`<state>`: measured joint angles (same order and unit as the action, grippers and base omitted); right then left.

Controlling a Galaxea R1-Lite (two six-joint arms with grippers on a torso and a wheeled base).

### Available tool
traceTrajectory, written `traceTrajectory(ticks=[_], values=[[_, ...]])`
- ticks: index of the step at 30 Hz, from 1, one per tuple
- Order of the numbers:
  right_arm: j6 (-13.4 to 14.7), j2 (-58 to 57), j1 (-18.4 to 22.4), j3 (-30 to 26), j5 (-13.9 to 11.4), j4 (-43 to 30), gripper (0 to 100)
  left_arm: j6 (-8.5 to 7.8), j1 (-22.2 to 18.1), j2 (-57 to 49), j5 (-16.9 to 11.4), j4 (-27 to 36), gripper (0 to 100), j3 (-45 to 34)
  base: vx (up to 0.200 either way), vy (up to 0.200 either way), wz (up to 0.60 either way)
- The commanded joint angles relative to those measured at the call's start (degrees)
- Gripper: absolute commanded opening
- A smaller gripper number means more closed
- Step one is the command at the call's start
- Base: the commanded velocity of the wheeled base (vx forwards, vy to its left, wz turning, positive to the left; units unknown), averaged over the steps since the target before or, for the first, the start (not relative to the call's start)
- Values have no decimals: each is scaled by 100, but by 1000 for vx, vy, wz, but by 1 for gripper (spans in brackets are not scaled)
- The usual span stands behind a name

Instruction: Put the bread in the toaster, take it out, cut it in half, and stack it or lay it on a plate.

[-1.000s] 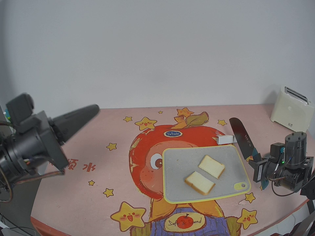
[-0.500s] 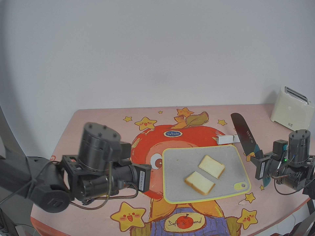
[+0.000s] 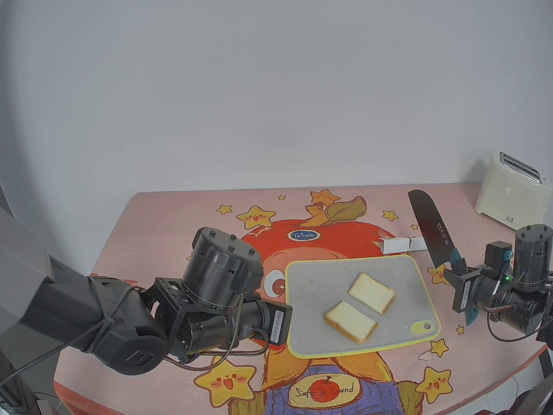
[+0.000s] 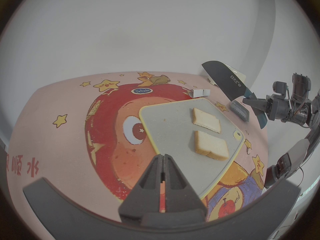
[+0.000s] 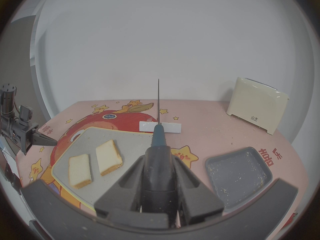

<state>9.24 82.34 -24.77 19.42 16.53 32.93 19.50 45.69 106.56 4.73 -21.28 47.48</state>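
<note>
Head view: two bread halves (image 3: 371, 293), pale with brown crust, lie side by side on the cutting board (image 3: 317, 295). The left gripper (image 3: 281, 324) sits at the board's left edge, the right gripper (image 3: 464, 295) off its right edge.
Left wrist view: the left gripper is closed on nothing, with the bread ahead and to the right.
Right wrist view: the right gripper clamps the knife (image 5: 158, 135). A gray tray (image 5: 238, 174), maybe the plate, sits right of the board.

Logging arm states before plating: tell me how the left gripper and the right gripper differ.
The left gripper is shut on nothing; the right gripper is shut on the knife by its handle. The left gripper sits by the cutting board's left edge; the right gripper is beyond its right edge, with the blade angled up. Both are shut.
</note>
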Motion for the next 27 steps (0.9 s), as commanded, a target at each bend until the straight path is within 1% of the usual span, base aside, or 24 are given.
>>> traceTrajectory(ticks=[1, 7, 14, 27], values=[[-1, 2, -10, -8, -1, 3, 0, -8, 28, 331, -7, -16, 0, 112, 0, 0, 0], [-1, -42, -1, -8, -1, 3, 0, 1, 28, 550, -25, -16, 0, 209, 0, 0, 0], [-1, -25, -1, -8, -1, 3, 0, 1, 10, 550, -16, -16, 0, 253, 0, 0, 0], [-1, -86, -1, 0, -1, 3, 0, 1, -43, 515, 28, 2, 0, 86, 0, 0, 0]])
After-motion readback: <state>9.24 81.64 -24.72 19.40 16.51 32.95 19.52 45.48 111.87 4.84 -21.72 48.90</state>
